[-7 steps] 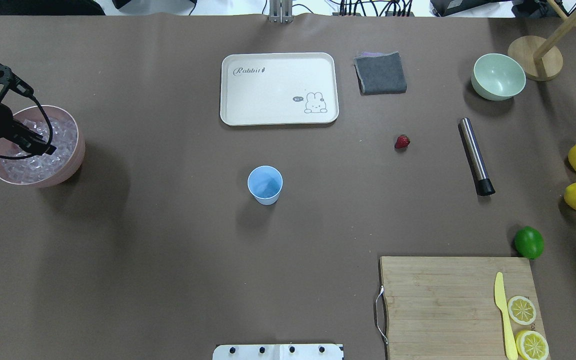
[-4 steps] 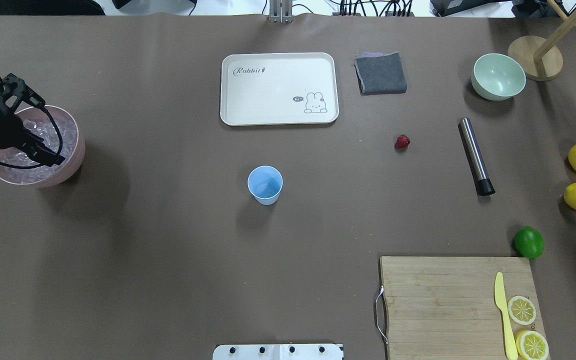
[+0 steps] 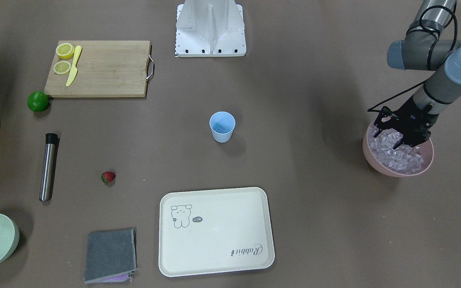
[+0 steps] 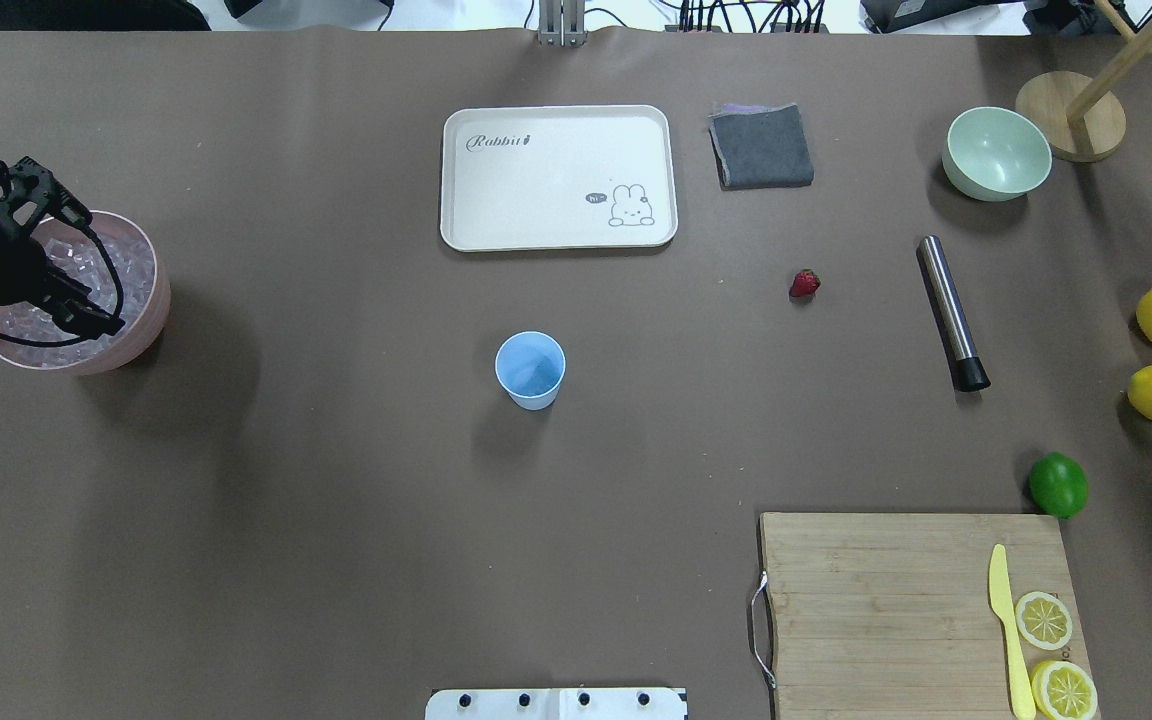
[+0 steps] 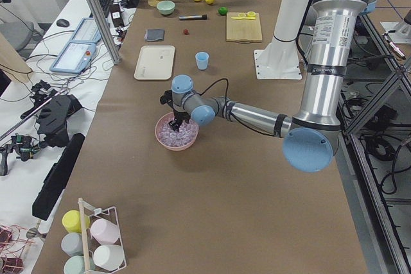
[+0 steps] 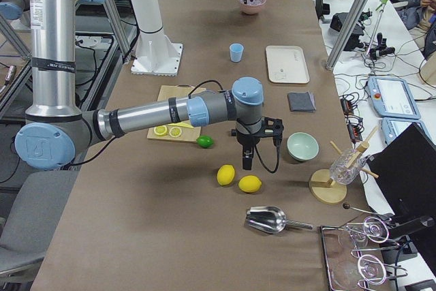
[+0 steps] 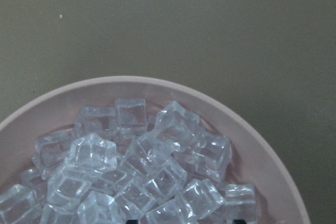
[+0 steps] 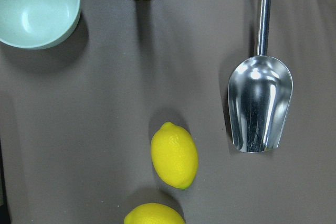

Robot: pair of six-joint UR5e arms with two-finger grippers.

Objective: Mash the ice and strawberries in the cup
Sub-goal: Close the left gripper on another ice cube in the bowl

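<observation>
The ice (image 7: 136, 166) lies heaped in the pink bowl (image 7: 252, 140), and my left gripper (image 3: 399, 140) is tipped down into that heap. From the left wrist camera I get only two dark fingertips at the bottom edge, set well apart with cubes between them, so I read the gripper as spread and not clamped on anything. How deep the tips sit in the ice I cannot make out. The cup (image 4: 530, 368) stands upright on the desk (image 4: 336, 500), well apart from this gripper, toward the middle. The strawberry (image 4: 804, 283) lies farther out still, beyond the cup. The right gripper (image 6: 246, 161) shows only in the right side camera, pointing down above the two lemons (image 8: 174, 155); it is spread wide open. Its wrist camera cuts off the nearer lemon and shows a metal scoop (image 8: 260, 103) beside them.
</observation>
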